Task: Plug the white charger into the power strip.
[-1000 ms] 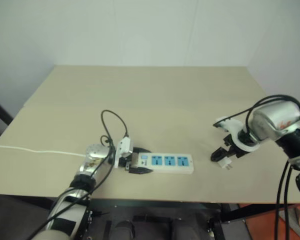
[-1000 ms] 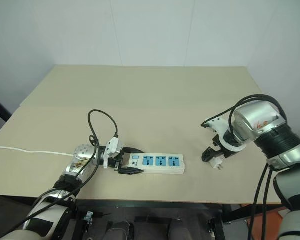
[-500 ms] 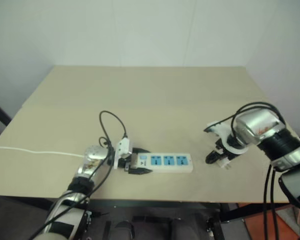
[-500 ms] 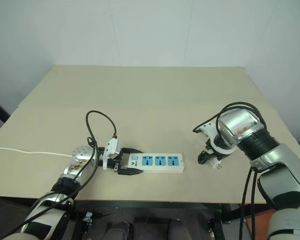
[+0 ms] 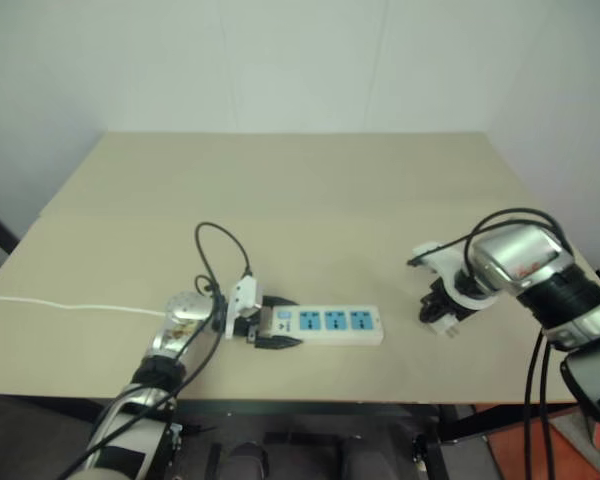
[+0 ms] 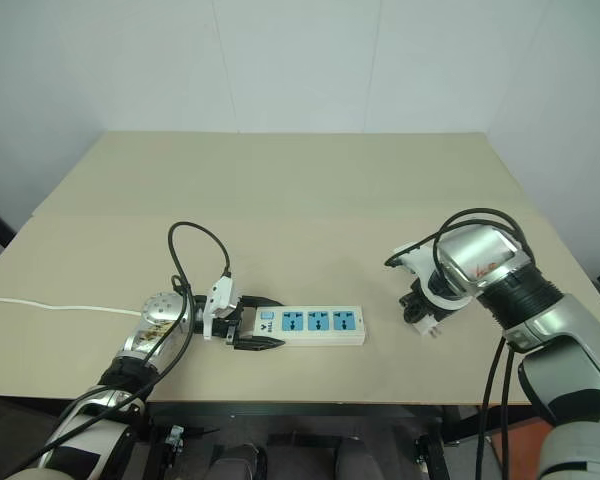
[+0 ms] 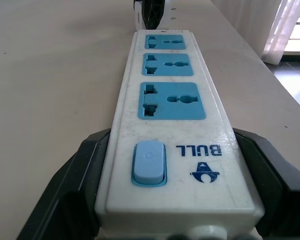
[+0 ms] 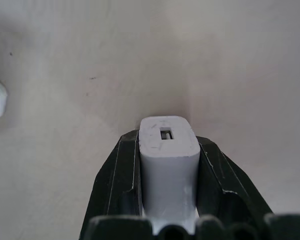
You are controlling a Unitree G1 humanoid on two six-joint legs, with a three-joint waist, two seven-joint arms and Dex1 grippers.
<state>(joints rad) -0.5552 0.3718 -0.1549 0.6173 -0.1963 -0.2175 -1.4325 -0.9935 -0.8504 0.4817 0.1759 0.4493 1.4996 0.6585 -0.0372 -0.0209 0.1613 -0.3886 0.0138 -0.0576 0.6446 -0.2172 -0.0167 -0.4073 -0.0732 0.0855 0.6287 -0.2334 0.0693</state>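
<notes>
While the left hand [image 7: 165, 220] clamps the power strip's [image 6: 313, 326] switch end, the right hand [image 8: 168, 175] is closed on the white charger [image 8: 168, 155] (USB port showing) above the desk [image 5: 310, 200].

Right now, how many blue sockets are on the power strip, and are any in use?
3, in a row along the power strip: one beside the switch near the left hand, one in the middle, one at the far end. All are empty.
</notes>
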